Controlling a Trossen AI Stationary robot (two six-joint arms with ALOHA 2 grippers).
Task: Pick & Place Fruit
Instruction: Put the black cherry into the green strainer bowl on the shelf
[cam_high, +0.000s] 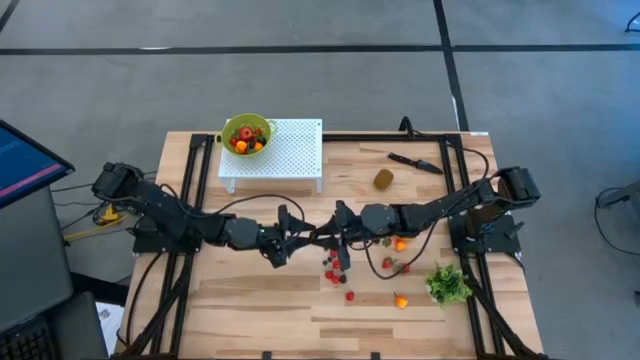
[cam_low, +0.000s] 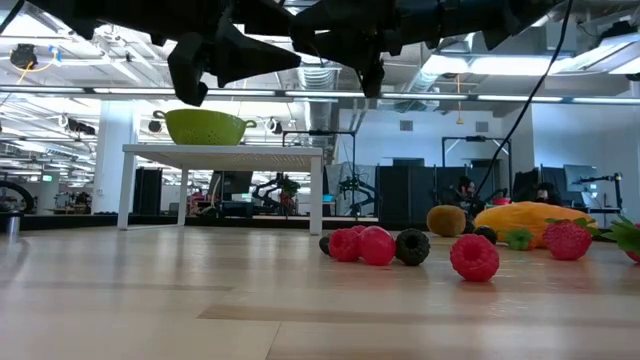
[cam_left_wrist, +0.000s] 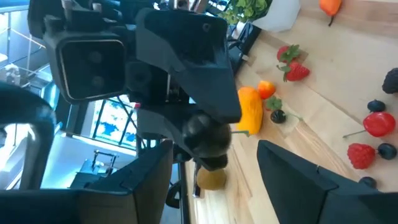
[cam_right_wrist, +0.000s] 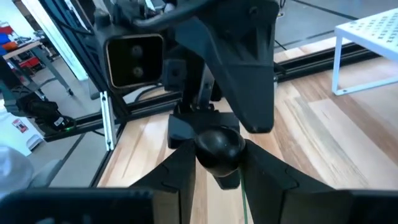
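Your right gripper (cam_high: 345, 222) is clamped on a dark round fruit (cam_right_wrist: 219, 146) above mid-table, nose to nose with the left gripper (cam_high: 290, 232). The left one's fingers (cam_left_wrist: 298, 180) stand spread and empty. This looks like a handover, since the green bowl (cam_high: 268, 128) sits on the left arm's side.

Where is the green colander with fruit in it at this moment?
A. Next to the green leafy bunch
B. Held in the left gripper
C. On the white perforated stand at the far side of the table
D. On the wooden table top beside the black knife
C: the high view shows the green colander sitting on a corner of the white perforated stand, and the low view shows it on top of that stand too.
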